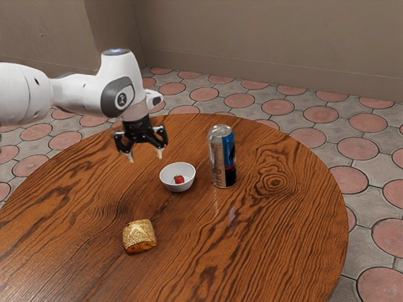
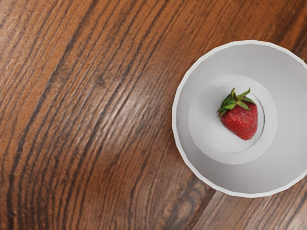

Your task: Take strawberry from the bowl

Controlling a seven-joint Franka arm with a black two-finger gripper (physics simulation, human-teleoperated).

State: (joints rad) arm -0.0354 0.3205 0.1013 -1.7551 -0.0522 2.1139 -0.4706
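My gripper (image 1: pixel 145 156) hangs above the table in the exterior view, open, its two fingers apart with nothing between them. It is higher than the white bowl (image 1: pixel 167 181) and toward the exterior view's left of it. Inside the bowl lies a red strawberry (image 1: pixel 179 179). The wrist view looks down on the bowl (image 2: pixel 201 171), where the strawberry (image 2: pixel 241 121) with its green leaves rests on the bottom, touching neither finger.
A blue and silver can (image 1: pixel 222 157) stands upright beside the bowl, toward the exterior view's right. A seeded bread piece (image 1: pixel 139 236) lies nearer the exterior camera. All stand on a round wooden table (image 1: pixel 271 245).
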